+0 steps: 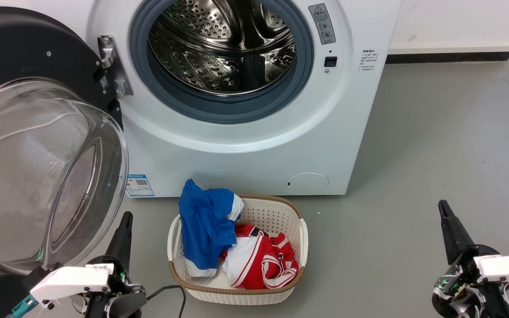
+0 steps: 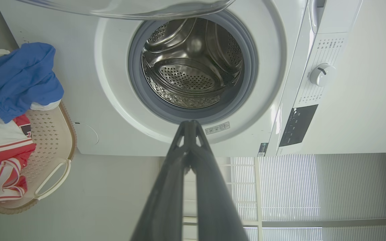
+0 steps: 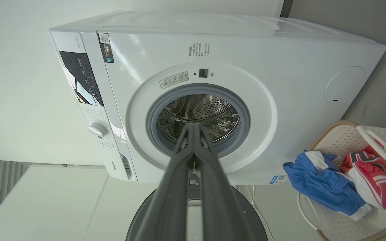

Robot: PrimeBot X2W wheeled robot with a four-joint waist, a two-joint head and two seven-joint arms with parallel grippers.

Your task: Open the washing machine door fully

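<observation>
Large round glossy black washing machine door with clear glass bowl window (image 1: 33, 159) stands wide open on its hinge, left of the big white front-loading washing machine (image 1: 245, 150), drum exposed. Left claw (image 1: 126, 218) has its fingers pressed together and is empty, just beside the bowl rim; can't tell if it's touching. Right claw (image 1: 442, 206) is likewise closed and empty, well apart. Looks like the final step: if hinge travel remains, nudge the door outward with the left claw, avoiding the white woven laundry basket (image 1: 303, 229).

L pincer (image 2: 189, 124) closed, pointing at washing machine (image 2: 112, 83), drum (image 2: 193, 67) exposed.
</observation>
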